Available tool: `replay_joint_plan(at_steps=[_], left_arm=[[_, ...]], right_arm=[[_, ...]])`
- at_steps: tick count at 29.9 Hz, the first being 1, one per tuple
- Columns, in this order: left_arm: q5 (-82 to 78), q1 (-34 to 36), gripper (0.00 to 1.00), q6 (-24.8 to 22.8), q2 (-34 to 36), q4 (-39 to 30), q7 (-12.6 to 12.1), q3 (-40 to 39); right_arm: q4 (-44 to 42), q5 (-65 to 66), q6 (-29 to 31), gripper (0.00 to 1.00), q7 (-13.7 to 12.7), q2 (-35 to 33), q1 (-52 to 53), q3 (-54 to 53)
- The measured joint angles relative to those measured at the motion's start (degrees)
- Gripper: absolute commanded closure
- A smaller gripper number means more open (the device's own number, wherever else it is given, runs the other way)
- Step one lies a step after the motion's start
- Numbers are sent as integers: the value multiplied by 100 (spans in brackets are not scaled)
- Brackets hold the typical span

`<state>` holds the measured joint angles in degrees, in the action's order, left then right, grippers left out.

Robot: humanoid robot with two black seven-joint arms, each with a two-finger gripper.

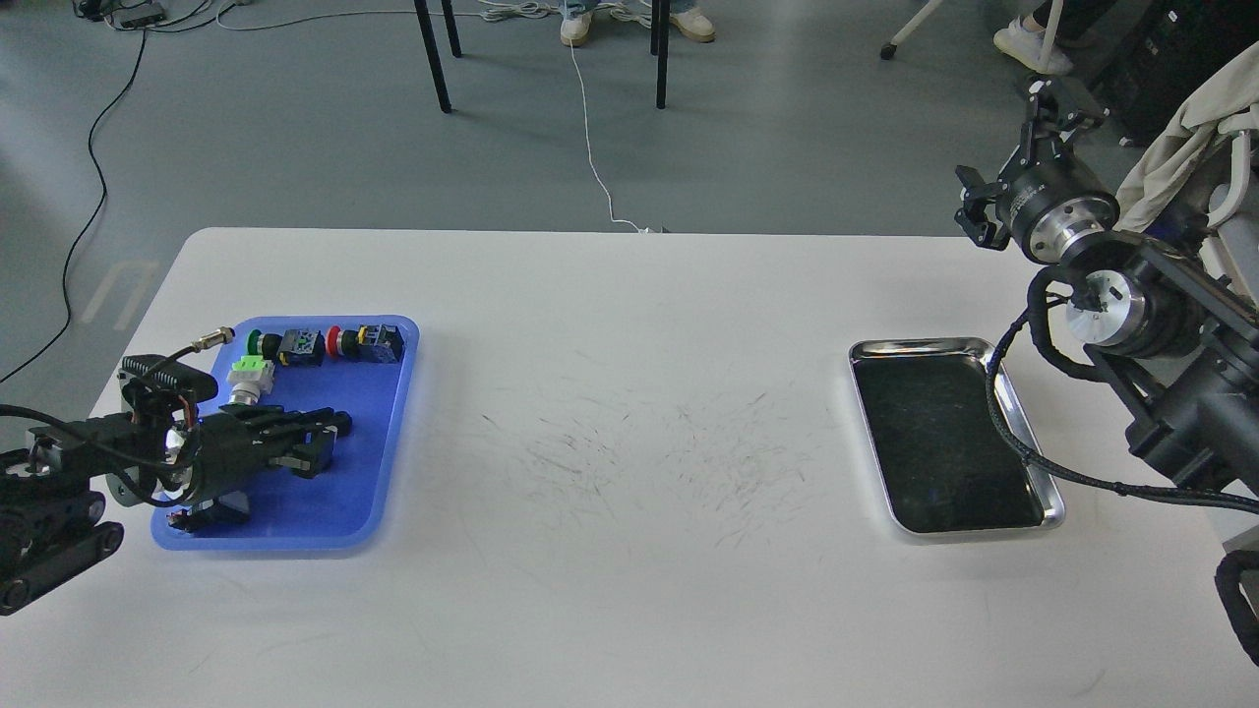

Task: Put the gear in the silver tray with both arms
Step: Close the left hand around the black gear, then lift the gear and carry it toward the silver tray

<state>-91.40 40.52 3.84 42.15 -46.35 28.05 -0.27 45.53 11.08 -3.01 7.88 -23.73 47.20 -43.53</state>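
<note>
A white table (629,551) is marked with dark scuffs at its middle. A blue tray (379,442) is set near its left edge; along the tray's far side, a green push button (258,343), a red push button (337,340) and a white-and-green connector (250,374) are seen. Black chair legs (433,54) and a white cable (593,147) are seen on the grey floor beyond.

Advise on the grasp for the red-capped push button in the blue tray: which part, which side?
Grip the red push button across its black body behind the cap, coming from above. It lies on its side in the row along the blue tray far rim, beside the yellow-black switch, so end-on access looks blocked.
</note>
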Motion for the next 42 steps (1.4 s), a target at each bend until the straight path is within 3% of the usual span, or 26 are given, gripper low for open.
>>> replay_joint_plan(at_steps=[10, 18, 26, 35, 42], left_arm=[[358, 421, 91, -208, 645, -500, -6, -91], [839, 1624, 91, -771, 745, -1285, -6, -111], [813, 2303, 91, -1233, -413, -1487, -6, -62], [773, 2320, 91, -1262, -2258, -655, -5, 185], [772, 2256, 92, -1261, -3137, -368, -5, 447]], right_arm=[[0, 16, 2, 1, 2, -1, -35, 27], [0, 16, 2, 1, 3, 0, -25, 30], [-13, 9, -72, 1, 3, 0, 64, 25], [-70, 15, -128, 1, -24, -12, 248, 28], [-98, 18, -130, 1, -42, -49, 322, 28]])
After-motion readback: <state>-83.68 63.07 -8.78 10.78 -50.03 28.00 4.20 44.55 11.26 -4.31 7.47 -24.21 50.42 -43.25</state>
